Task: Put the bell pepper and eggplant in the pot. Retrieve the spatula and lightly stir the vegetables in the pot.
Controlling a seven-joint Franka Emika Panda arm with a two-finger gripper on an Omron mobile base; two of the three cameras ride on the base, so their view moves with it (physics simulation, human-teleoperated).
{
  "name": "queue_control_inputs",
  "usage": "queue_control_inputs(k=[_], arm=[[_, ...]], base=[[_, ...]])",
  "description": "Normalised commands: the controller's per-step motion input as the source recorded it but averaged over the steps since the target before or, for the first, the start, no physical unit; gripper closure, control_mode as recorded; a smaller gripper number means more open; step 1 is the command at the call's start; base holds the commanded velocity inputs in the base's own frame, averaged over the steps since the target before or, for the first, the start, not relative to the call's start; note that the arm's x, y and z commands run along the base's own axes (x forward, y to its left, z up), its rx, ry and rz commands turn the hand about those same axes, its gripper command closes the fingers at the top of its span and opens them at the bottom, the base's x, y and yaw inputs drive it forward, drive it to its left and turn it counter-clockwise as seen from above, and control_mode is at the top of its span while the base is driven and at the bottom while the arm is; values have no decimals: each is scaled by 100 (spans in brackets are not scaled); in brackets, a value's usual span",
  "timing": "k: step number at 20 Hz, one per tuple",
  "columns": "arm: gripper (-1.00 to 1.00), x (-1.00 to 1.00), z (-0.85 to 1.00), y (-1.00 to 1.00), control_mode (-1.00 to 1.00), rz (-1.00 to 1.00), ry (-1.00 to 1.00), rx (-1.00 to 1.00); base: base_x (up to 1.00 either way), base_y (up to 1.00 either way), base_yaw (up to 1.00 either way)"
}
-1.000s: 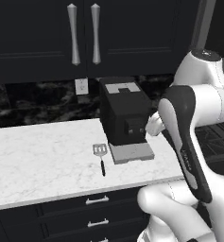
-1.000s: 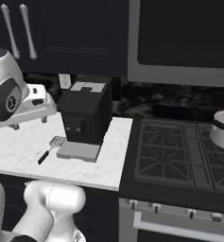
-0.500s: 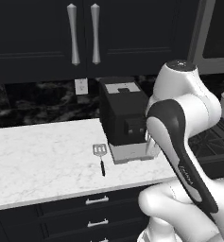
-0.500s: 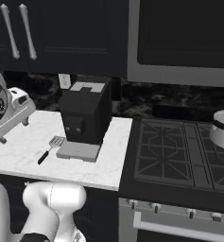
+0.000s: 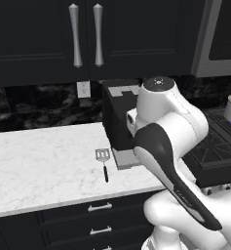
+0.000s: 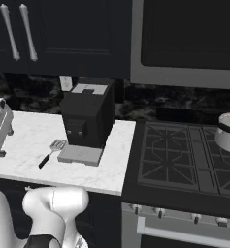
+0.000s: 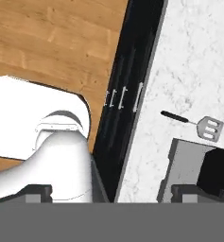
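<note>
The spatula (image 5: 103, 160) lies flat on the white marble counter (image 5: 39, 161), just left of the black coffee machine (image 5: 118, 113), its black handle towards the counter's front edge. It is also seen in the right base view, spatula (image 6: 50, 151), and in the hand view, spatula (image 7: 199, 124). My gripper (image 7: 112, 193) is open with nothing between its fingertips (image 7: 36, 191), and hangs above the counter's front edge, away from the spatula. The silver pot (image 6: 228, 132) stands at the stove's far right. The bell pepper and eggplant are out of view.
The black stove (image 6: 184, 155) adjoins the counter on the right. Dark cabinets (image 5: 83, 34) with long handles hang above, drawers (image 5: 100, 207) sit below the counter. My white arm (image 5: 170, 146) covers the coffee machine's right side. Wooden floor (image 7: 52, 42) lies below.
The arm has swung round, and the hand has moved left and lower towards the counter's front edge. The spatula, coffee machine and pot have stayed in place.
</note>
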Motion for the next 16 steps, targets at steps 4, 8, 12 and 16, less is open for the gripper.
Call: queue_control_inputs(k=[4,8,12,16], arm=[[-100,33,-32,0,-100,72,0,-21],[-100,51,-35,0,-100,52,0,-14],[-100,46,-46,12,-100,44,0,-15],[-100,12,-54,33,-100,35,0,-17]], base=[[0,0,0],[0,0,0],[0,0,0],[0,0,0]])
